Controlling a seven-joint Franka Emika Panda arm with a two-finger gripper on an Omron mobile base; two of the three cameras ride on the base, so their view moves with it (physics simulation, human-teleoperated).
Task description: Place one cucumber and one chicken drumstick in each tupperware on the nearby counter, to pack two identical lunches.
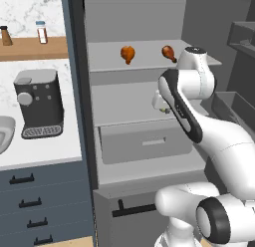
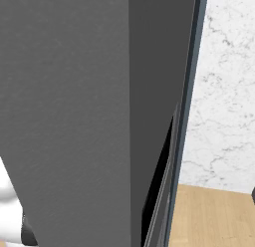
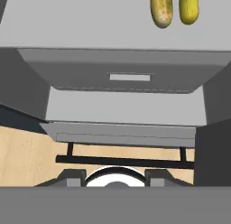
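Inside the open fridge (image 1: 149, 91), two chicken drumsticks (image 1: 128, 54) rest on the top shelf, above the arm's wrist. In the hand view two cucumbers (image 3: 162, 10) lie side by side on a lower shelf, long axes pointing away. Whether the claw stands wide or narrow, I cannot tell.

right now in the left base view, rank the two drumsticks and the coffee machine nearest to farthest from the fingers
1. right chicken drumstick, upper fridge shelf, just above the fingers.
2. left chicken drumstick, same shelf, farther left.
3. coffee machine, on the counter, far left.
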